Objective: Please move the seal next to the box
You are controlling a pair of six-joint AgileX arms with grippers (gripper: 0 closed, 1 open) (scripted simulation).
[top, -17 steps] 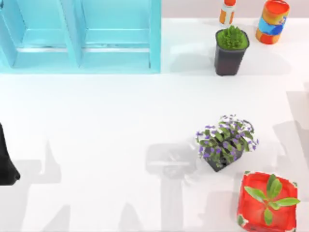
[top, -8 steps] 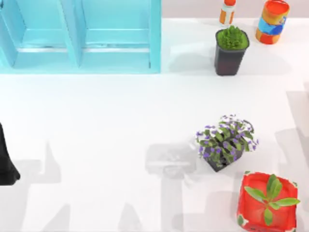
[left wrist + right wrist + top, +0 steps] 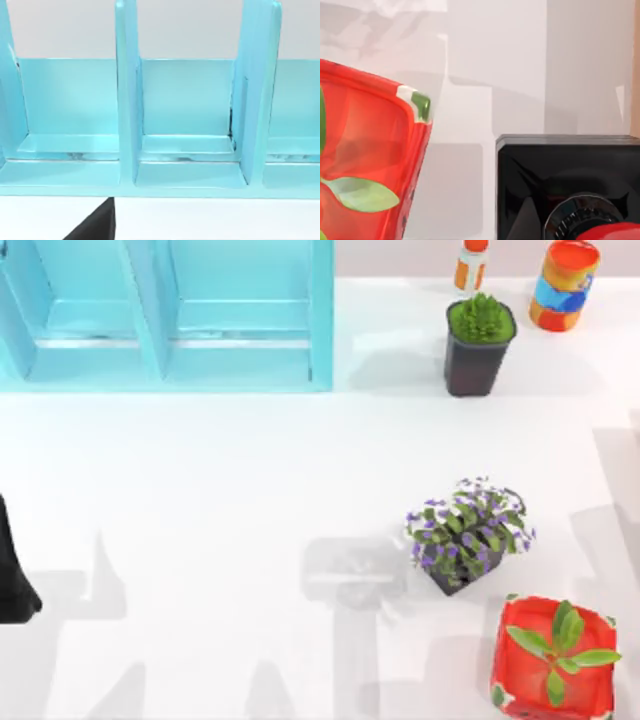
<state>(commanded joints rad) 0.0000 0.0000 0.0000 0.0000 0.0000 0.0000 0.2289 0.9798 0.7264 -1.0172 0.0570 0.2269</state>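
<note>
- Seal (image 3: 570,190) is sitting on the table just beside the red planter box (image 3: 370,165), apart from it, under the right wrist camera.
- Right gripper's opening cannot be told.
- Advice: keeping the approach vertical should avoid nudging the box.

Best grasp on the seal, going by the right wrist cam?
Probably the knob. In the right wrist view the seal stands upright on the white table: a black square block base with a ribbed silver collar and a glossy red knob on top. Come straight down from above and close on the knob or collar. The red plant pot stands apart beside it, so keep the fingers off that side.
</note>
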